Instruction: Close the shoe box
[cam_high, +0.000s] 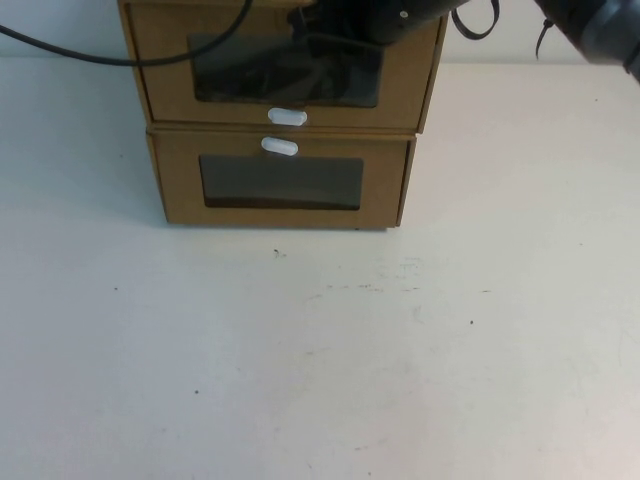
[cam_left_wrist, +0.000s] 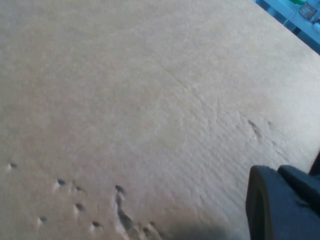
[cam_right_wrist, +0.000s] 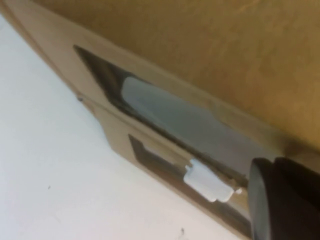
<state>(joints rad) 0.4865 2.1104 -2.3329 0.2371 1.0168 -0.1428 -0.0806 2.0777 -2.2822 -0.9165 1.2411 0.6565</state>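
Two brown cardboard boxes are stacked at the back of the table. The upper one is the shoe box (cam_high: 160, 80), with a clear window (cam_high: 285, 72) and a white pull tab (cam_high: 287, 116) just below it; its front overhangs the lower box. My right gripper (cam_high: 375, 20) reaches in from the right over the shoe box's top front edge. In the right wrist view, it (cam_right_wrist: 282, 200) hangs close to the tab (cam_right_wrist: 207, 185). My left gripper (cam_left_wrist: 285, 205) hovers just above a flat, dented cardboard surface (cam_left_wrist: 125, 100); it is not visible in the high view.
The lower twin box (cam_high: 180, 190) has its white tab (cam_high: 280, 147) above its window. A black cable (cam_high: 90, 55) runs in from the left across the shoe box. White table (cam_high: 320, 350) spreads out in front of the boxes.
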